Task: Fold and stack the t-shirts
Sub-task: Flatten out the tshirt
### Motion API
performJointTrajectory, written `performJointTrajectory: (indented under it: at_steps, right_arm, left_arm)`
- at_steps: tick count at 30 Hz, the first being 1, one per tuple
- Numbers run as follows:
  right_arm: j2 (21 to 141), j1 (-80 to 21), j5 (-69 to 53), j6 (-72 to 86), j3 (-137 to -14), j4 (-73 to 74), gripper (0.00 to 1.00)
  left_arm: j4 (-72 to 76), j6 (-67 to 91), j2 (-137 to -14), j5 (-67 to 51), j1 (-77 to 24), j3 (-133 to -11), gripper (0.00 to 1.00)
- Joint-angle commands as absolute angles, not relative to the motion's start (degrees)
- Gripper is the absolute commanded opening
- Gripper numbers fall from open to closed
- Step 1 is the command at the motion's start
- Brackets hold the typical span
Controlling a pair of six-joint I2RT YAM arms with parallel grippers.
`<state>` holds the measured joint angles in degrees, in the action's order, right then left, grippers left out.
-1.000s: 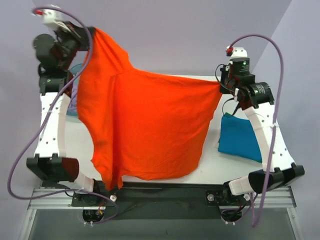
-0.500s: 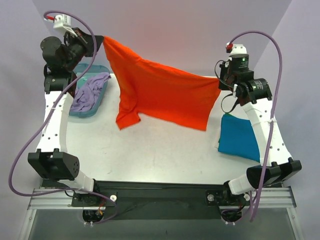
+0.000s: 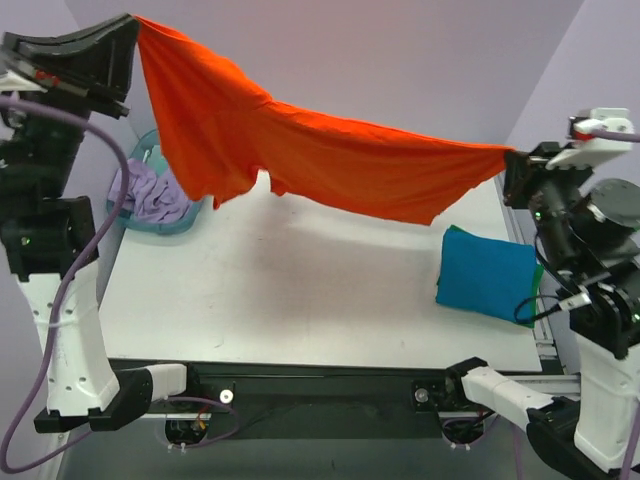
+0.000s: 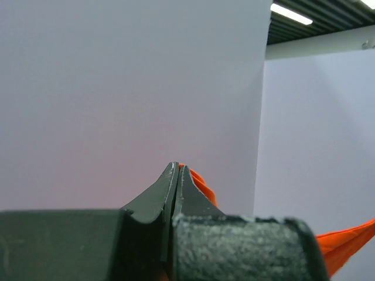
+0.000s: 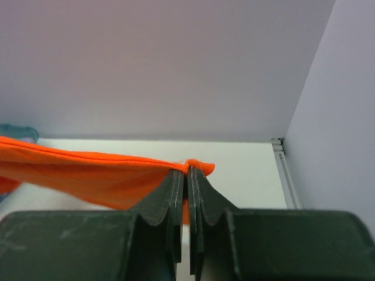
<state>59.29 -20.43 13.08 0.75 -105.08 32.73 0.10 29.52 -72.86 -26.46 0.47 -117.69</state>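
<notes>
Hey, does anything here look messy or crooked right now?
The orange shirt hangs lopsided in the air: the left gripper pinches one end higher than the right gripper does. Purple cloth lies crumpled in the basin.

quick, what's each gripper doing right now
Left gripper: shut on the orange shirt.
Right gripper: shut on the same shirt's other end.

No legible text, label, brand, number or sign is showing in any of the three views.
</notes>
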Motion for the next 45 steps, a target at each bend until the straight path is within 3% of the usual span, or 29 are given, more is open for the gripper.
performJointTrajectory:
  at_steps: [1,9,18,19,21,22,23,24,25,28,31,40,45]
  right_arm:
    - [58.3,-20.9,15.5,-0.2,-106.8,30.0,0.00]
    - [63.7,-20.7,17.0,1.1,-106.6,28.7,0.00]
    - [80.7,-10.1,9.9,4.0,-87.0,16.0,0.00]
    - [82.9,-9.2,9.7,4.1,-86.1,13.7,0.00]
    - [90.0,-8.4,10.0,4.8,-84.1,11.6,0.00]
    - [92.6,-7.5,10.9,5.4,-84.4,11.2,0.00]
    - [97.9,-6.8,10.7,6.4,-85.1,11.4,0.05]
    - [100.8,-6.2,10.4,7.8,-87.4,13.3,0.18]
    - [103.6,-5.5,9.9,8.8,-89.2,15.1,0.44]
    - [111.5,-4.7,8.8,9.6,-94.2,20.2,0.61]
    - [113.0,-5.2,5.7,9.6,-93.7,21.4,0.71]
    - [102.5,-6.6,-2.1,12.3,-84.6,21.4,0.73]
    - [96.1,-7.4,-4.5,16.3,-76.8,21.4,0.73]
  left_arm:
    - [1.1,26.8,-72.9,-25.8,0.4,-123.9,0.00]
    - [8.8,32.6,-82.9,-29.5,0.4,-127.8,0.00]
    - [14.6,38.9,-114.1,-38.7,-2.5,-122.6,0.00]
    - [14.4,37.7,-118.7,-38.8,-3.1,-121.8,0.15]
    - [12.9,36.9,-122.7,-38.6,-3.4,-120.5,0.26]
    - [12.0,36.3,-126.2,-38.9,-3.7,-120.5,0.43]
    - [10.4,35.7,-127.8,-38.8,-3.7,-120.8,0.51]
    - [8.2,35.3,-128.8,-38.2,-3.7,-119.4,0.58]
    - [8.3,35.0,-129.2,-38.0,-3.7,-117.9,0.64]
    - [8.6,34.8,-126.5,-37.5,-3.8,-110.6,0.67]
    - [7.9,34.5,-121.4,-38.8,-4.2,-104.0,0.67]
    - [-3.7,31.4,-106.1,-35.8,-10.4,-85.6,0.67]
    - [-6.3,33.0,-106.1,-32.7,-14.1,-79.3,0.67]
